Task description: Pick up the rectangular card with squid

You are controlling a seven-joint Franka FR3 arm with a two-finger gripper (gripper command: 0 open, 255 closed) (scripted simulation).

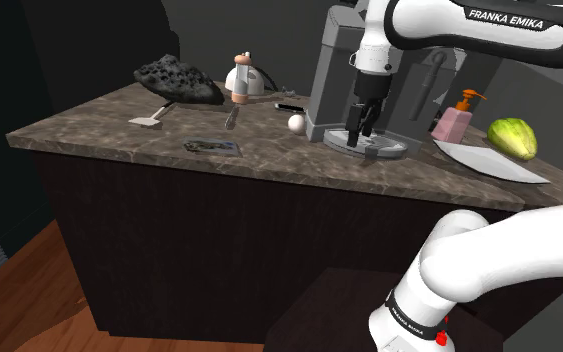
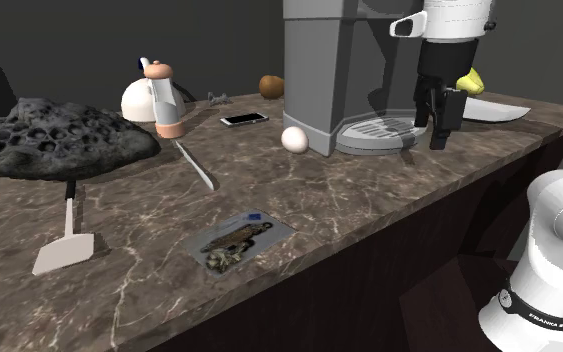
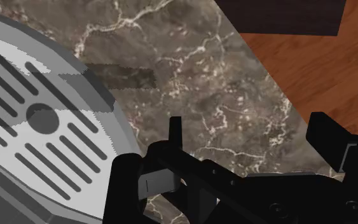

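Along the shoulder view's left end of the dark veined countertop (image 1: 269,165) sits a black pitted lump (image 1: 179,80) with a pale flat spatula lying by it. Just right of it, near the counter's front edge, the rectangular card (image 1: 212,146) lies flat and face up, a mottled brownish figure printed on it, touching nothing else. Behind it stand a pale mill (image 1: 241,72) and a white pot (image 1: 256,84), with a slim utensil (image 1: 232,118) lying between them and the card. Further right come a flat phone (image 1: 289,105) and a white egg (image 1: 296,122), which rests just beside the grey coffee machine (image 1: 334,70). The gripper (image 1: 360,132) hangs beside the machine's round slotted drip tray (image 1: 384,150), well apart from the card, its fingers spread with nothing between them. Right of the machine are a pink soap dispenser (image 1: 454,120), a white flat sheet (image 1: 489,160) and a green leafy head (image 1: 512,137).
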